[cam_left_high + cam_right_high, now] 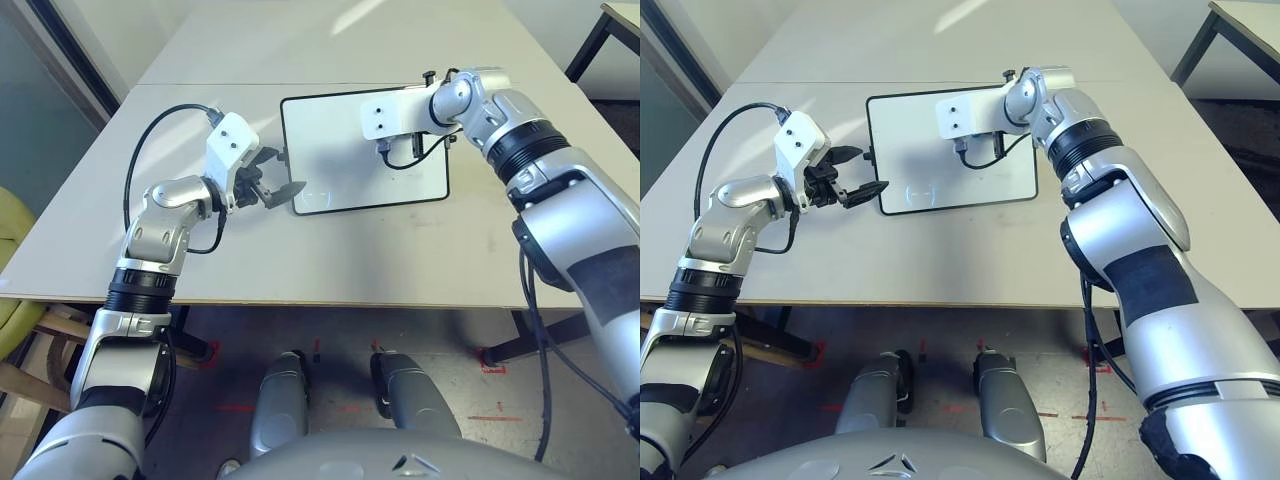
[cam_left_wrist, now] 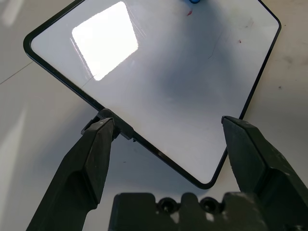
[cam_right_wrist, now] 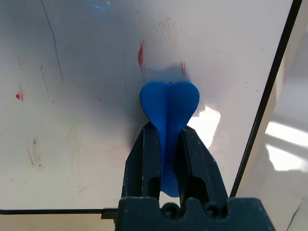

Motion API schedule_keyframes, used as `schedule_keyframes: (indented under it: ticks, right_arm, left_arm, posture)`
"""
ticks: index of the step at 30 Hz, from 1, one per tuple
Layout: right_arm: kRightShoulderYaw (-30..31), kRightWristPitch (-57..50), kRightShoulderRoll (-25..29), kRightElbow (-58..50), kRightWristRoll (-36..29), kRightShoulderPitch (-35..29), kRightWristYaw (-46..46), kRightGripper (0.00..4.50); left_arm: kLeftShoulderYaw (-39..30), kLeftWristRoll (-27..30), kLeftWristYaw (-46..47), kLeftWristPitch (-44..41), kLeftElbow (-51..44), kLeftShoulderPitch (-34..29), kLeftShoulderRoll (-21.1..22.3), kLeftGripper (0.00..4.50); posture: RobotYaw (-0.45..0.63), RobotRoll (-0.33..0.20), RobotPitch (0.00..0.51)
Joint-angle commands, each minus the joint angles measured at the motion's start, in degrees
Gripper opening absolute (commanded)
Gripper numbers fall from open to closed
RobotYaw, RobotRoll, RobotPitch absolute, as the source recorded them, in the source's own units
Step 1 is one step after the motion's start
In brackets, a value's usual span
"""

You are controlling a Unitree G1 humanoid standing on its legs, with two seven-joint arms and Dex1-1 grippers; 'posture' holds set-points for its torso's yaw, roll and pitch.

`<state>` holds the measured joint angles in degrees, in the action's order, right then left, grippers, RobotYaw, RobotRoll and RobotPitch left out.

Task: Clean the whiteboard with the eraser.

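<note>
While right fingers (image 3: pixel 168 144) pinch the eraser (image 3: pixel 169 103) against the whiteboard (image 3: pixel 72 120), left fingers (image 2: pixel 96 154) gape wide.

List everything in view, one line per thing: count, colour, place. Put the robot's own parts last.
Rectangular white whiteboard with thin black frame: one, white, propped at a tilt on the table's middle; a few small red marker traces left.
Small bright blue bone-shaped eraser: one, blue, pressed on the board's surface, held in the right tool.
Pale grey table: one, grey, under the board.
Second table with dark legs: one, far right corner.
Yellow-green chair: one, left edge, beside the table.
Left tool: black fingers, open, straddling the board's left edge by its side knob.
Right tool: black fingers, shut on the eraser.
</note>
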<state>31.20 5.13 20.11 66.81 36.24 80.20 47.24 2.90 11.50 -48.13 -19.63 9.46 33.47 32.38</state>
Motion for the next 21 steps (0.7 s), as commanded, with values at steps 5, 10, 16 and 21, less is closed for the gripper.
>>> schedule_keyframes:
  ticks: [5, 10, 16, 21]
  right_arm:
    - [0.8, -0.5, -1.7, -0.9, 0.1, -1.8, 1.4, 0.27]
    - [0.9, -0.5, -2.5, -2.1, 0.0, -2.4, 2.0, 0.27]
    - [0.7, -0.7, -3.6, -3.5, -0.3, -2.8, 2.5, 0.27]
    - [0.5, -1.1, -4.8, -5.6, -0.7, -3.9, 3.4, 0.27]
  left_arm:
    - [0.0, -0.2, -0.1, -0.5, -0.7, 0.5, 0.2, 4.5]
    - [-0.1, -0.1, 0.0, -0.6, -1.0, 0.3, 0.2, 4.5]
    - [-0.1, -0.1, 0.0, -0.6, -1.0, 0.1, 0.2, 4.5]
    - [-0.1, -0.1, 0.1, -0.7, -1.1, 0.0, 0.2, 4.5]
  posture:
    - [-0.09, 0.0, 0.117]
    - [-0.09, 0.0, 0.117]
    - [-0.09, 0.0, 0.119]
    - [-0.09, 0.0, 0.121]
